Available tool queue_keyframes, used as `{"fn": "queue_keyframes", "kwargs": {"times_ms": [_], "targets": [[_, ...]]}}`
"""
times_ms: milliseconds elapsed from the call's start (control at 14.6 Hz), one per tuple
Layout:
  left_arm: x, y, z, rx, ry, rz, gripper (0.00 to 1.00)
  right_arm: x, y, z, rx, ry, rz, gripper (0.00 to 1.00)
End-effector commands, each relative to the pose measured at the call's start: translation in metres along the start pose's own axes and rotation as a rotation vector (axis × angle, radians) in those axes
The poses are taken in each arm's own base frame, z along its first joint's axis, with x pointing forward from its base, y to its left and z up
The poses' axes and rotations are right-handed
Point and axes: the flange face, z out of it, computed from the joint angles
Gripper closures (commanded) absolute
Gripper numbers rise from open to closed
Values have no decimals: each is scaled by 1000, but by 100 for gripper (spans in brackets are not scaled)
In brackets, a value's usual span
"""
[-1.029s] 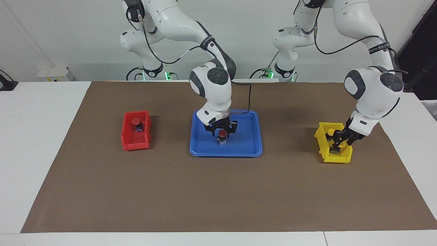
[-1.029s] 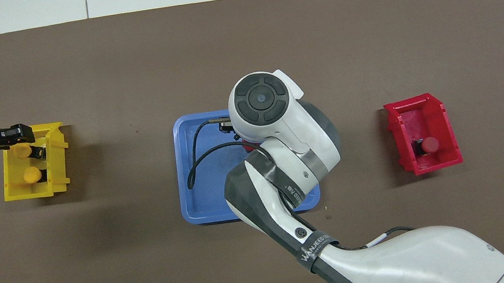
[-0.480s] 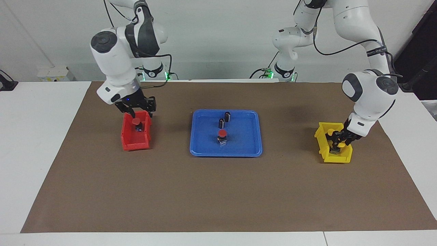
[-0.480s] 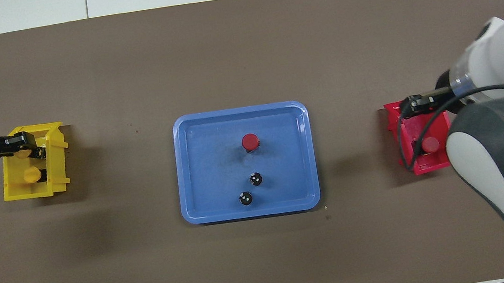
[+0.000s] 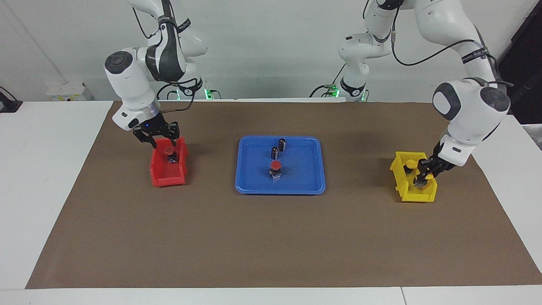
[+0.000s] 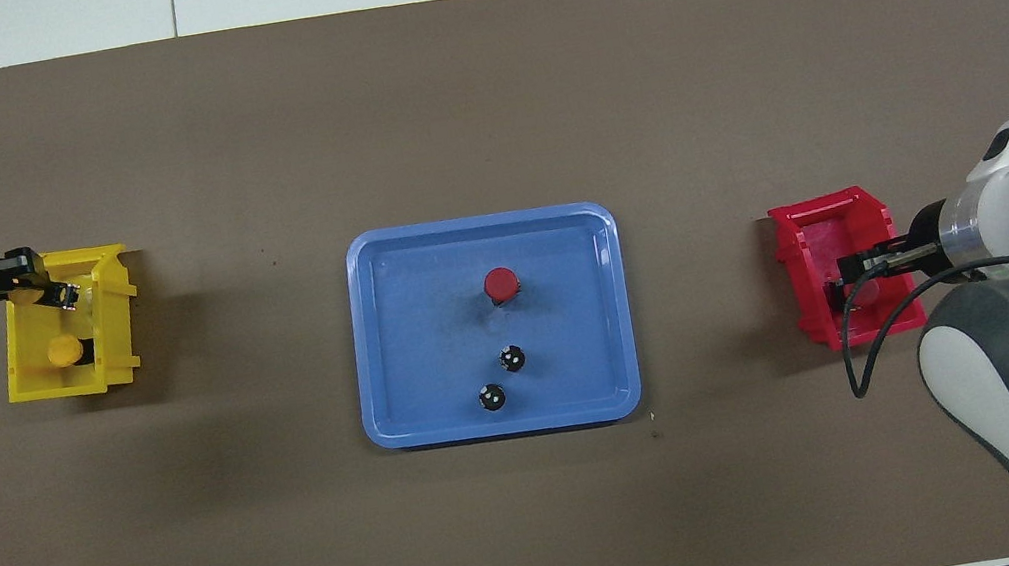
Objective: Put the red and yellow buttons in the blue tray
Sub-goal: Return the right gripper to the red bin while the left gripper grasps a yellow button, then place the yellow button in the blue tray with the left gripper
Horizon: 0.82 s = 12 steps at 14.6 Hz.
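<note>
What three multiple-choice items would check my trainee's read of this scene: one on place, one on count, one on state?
1. The right end effector hangs over: A blue tray; B red bin; C yellow bin.
2. Count of red buttons in the blue tray: A one; B two; C none.
3. The left end effector is: A open; B shut on a yellow button; C out of view.
Key: B, it hangs above the red bin; A, a single red cap stands there; B, its fingertips pinch the button in the yellow bin.
</note>
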Motion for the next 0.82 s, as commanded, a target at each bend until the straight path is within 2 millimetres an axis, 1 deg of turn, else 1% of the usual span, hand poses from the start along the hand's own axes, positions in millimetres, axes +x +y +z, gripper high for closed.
{"fn": "queue_keyframes", "kwargs": {"times_ms": [0, 69, 137, 206, 275, 412, 480, 549, 618, 686, 755], "targets": [[-3, 108, -47, 0, -34, -63, 99, -10, 7, 16, 5, 21, -15, 32], [-19, 168, -40, 2, -35, -97, 99, -13, 16, 24, 3, 15, -15, 32], [-42, 219, -30, -1, -24, -118, 99, -15, 20, 29, 4, 5, -12, 33], [-67, 257, -23, -12, -7, -119, 99, -15, 20, 30, 4, 12, -6, 34], [-88, 288, -7, -24, 0, -109, 99, -15, 19, 31, 2, 15, -5, 35], [-110, 317, 30, -39, 1, -76, 99, -16, 17, 34, 2, 26, -4, 36], [-119, 326, 43, -55, -6, -66, 99, -16, 17, 40, 2, 17, -4, 36], [-123, 331, 52, -72, -7, -68, 99, -15, 17, 46, 1, 23, 1, 36], [-131, 346, 55, -89, 0, -53, 99, -16, 15, 49, 0, 29, 0, 36], [-133, 358, 64, -99, 3, -67, 99, -17, 14, 50, 0, 29, -1, 37], [-132, 365, 69, -116, 23, -84, 99, -18, 13, 50, 0, 30, 3, 37]]}}
